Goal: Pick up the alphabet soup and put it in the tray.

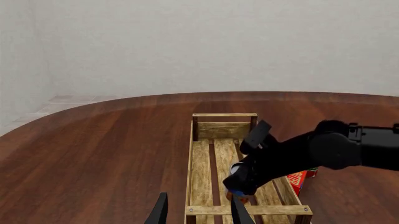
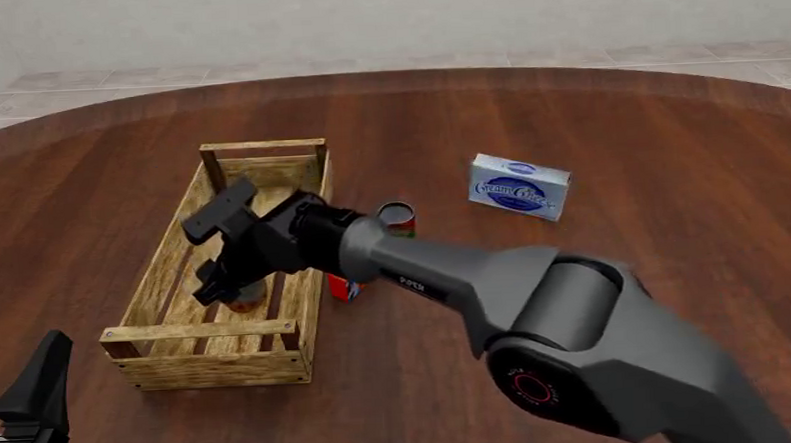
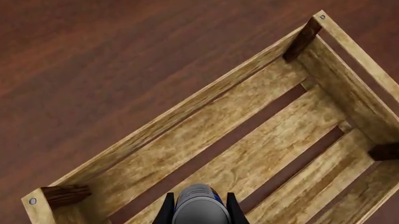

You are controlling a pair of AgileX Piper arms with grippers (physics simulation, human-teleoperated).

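The alphabet soup point(image 3: 199, 209), a blue-labelled can with a silvery top, sits between the fingers of my right gripper point(image 3: 199, 212), which is shut on it. The right arm reaches across from the right and holds the can point(image 2: 247, 294) upright inside the tray point(image 2: 170, 253), low over the slatted floor near its front end. I cannot tell whether the can touches the slats. From the left wrist view the can point(image 1: 236, 190) shows under the black right gripper point(image 1: 239, 185). My left gripper point(image 2: 30, 403) hangs open near the table's front left, short of the tray point(image 1: 201, 161).
A red-labelled can point(image 2: 397, 217) stands just right of the tray, behind the right arm. A red object point(image 2: 342, 288) shows under that arm beside the tray wall. A blue and white box point(image 2: 520, 186) lies farther right. The round table edge curves along the back.
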